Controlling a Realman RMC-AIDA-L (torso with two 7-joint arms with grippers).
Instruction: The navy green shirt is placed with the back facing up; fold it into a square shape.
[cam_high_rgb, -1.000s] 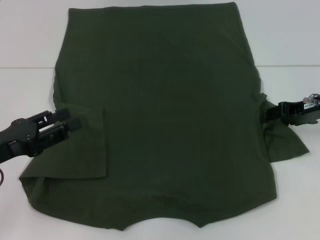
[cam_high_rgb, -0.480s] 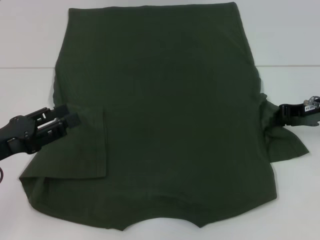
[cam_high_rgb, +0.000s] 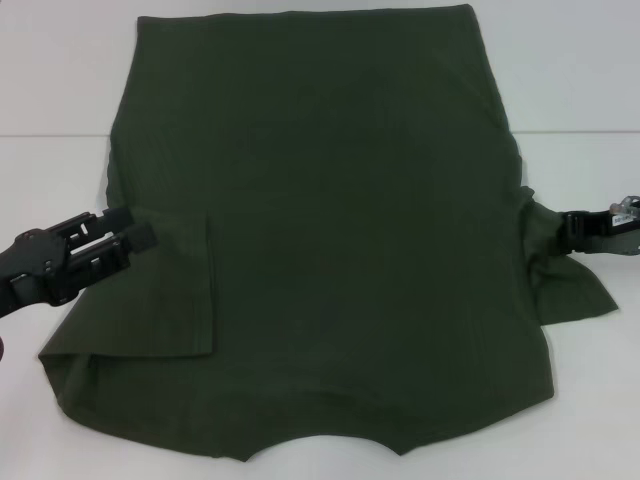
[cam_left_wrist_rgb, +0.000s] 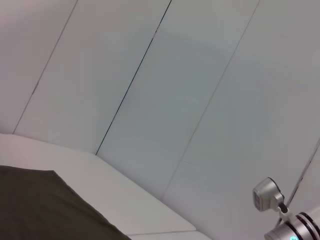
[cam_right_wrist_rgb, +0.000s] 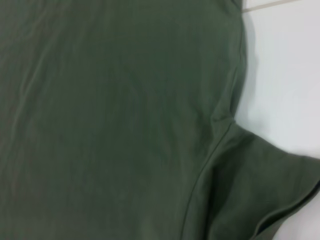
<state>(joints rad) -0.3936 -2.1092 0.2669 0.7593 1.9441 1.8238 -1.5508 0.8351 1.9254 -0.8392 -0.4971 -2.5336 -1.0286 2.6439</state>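
The navy green shirt (cam_high_rgb: 330, 220) lies flat on the white table (cam_high_rgb: 60, 90), plain side up, with its neckline nearest me. Its left sleeve (cam_high_rgb: 170, 290) is folded inward onto the body. My left gripper (cam_high_rgb: 132, 227) hovers at the shirt's left edge just above that fold, open and holding nothing. At the right edge, my right gripper (cam_high_rgb: 569, 226) is shut on the upper corner of the right sleeve (cam_high_rgb: 565, 285), which spreads out onto the table. The right wrist view shows the shirt's body (cam_right_wrist_rgb: 110, 115) and the sleeve seam (cam_right_wrist_rgb: 210, 155).
White table surface surrounds the shirt on the left, right and far side, with a seam line (cam_high_rgb: 50, 135) running across it. In the left wrist view a pale panelled wall (cam_left_wrist_rgb: 175, 100) rises behind a shirt corner (cam_left_wrist_rgb: 40, 210).
My left gripper has risen slightly above the folded sleeve. My right gripper has shifted to the right, outward from the shirt's body. The shirt's body has not moved.
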